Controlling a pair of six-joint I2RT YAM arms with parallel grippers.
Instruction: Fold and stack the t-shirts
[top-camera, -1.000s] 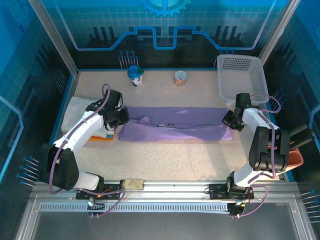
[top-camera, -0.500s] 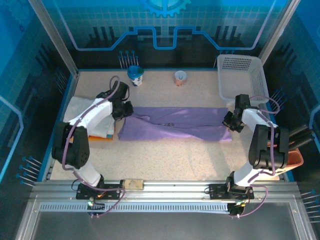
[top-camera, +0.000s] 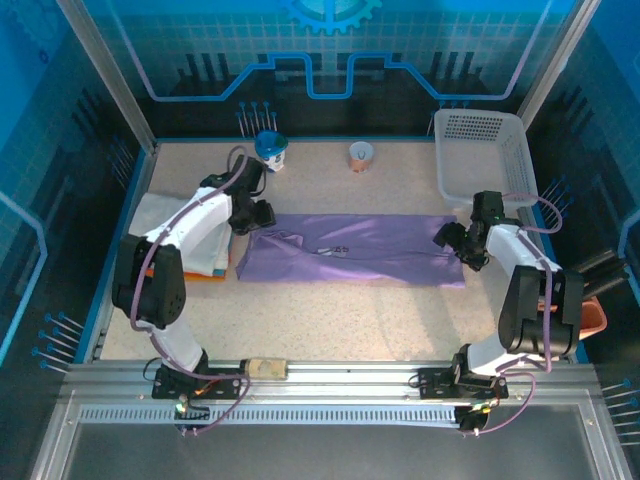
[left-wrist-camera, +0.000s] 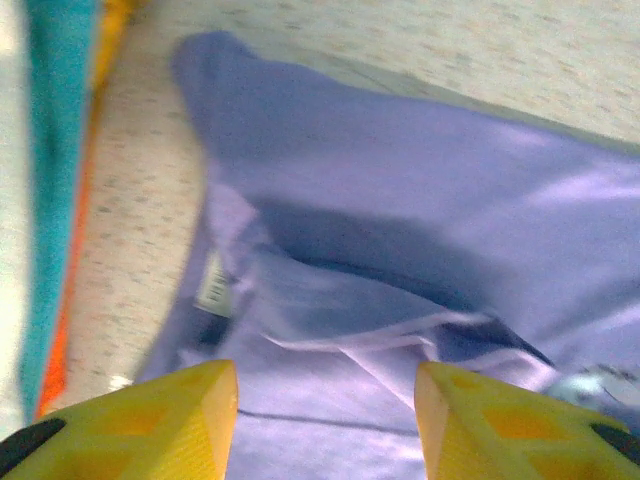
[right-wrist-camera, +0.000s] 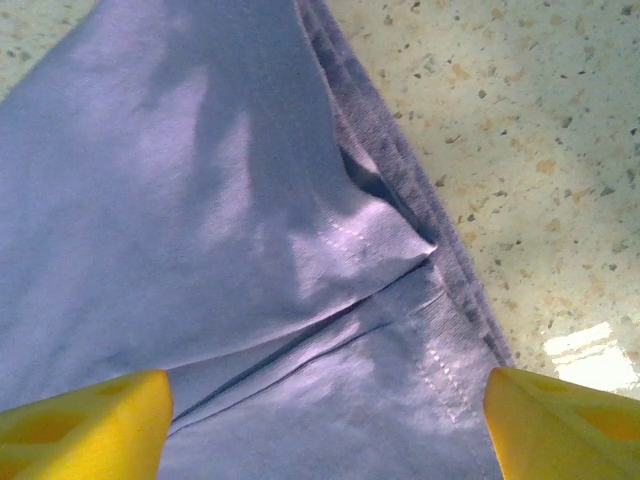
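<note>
We saw the purple shirt (top-camera: 345, 250) lying flat mid-table. The left gripper (left-wrist-camera: 322, 400) stood half open over its left end and the right gripper (right-wrist-camera: 325, 400) wide open over its right end. Both were empty. A white shirt (top-camera: 162, 222) lay left.

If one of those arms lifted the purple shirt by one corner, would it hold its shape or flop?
Probably flop: the purple shirt lies flat in a folded strip with soft creases, so a lifted corner would likely let it droop and unfold. It looks thin, so probably light. Pushed, it would likely bunch on the speckled table rather than slide.
</note>
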